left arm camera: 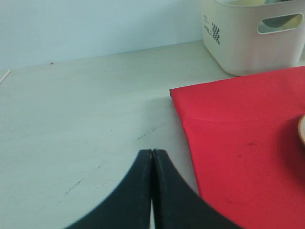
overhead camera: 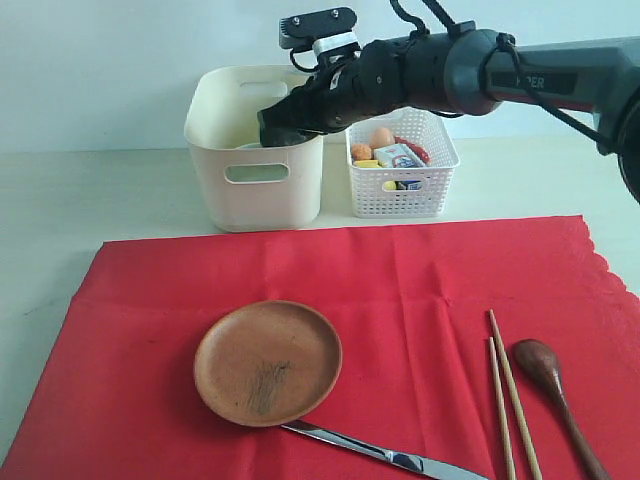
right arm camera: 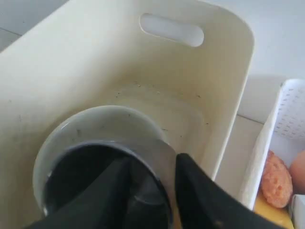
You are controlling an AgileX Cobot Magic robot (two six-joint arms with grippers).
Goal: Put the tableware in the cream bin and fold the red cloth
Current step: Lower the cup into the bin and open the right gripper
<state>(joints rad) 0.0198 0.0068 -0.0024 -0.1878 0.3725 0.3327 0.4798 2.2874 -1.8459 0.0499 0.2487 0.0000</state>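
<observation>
Knife [overhead camera: 385, 457] nearest, long axis slanting from the plate's [overhead camera: 268, 362] front edge out to the near right. Chopsticks [overhead camera: 505, 400] side by side, pointing near-to-far. Spoon [overhead camera: 555, 385] just right of them, bowl end far.

All lie on the cloth [overhead camera: 400, 280], spread flat, scalloped edge at right.

Left gripper [left arm camera: 152, 152] pressed together over bare table [left arm camera: 71, 119] by the cloth's corner. Only its camera shows dark print and a checker mark on the bin [overhead camera: 255, 170], too small to read.

Right gripper [right arm camera: 152, 162] is inside the bin, fingers spread either side of the cup's [right arm camera: 86, 181] wall. Cup sits in the bowl [right arm camera: 95, 119]; only that wrist shows this. Arm [overhead camera: 540, 75] lettering ends "PER".

Basket [overhead camera: 402, 185] just right of the bin.
</observation>
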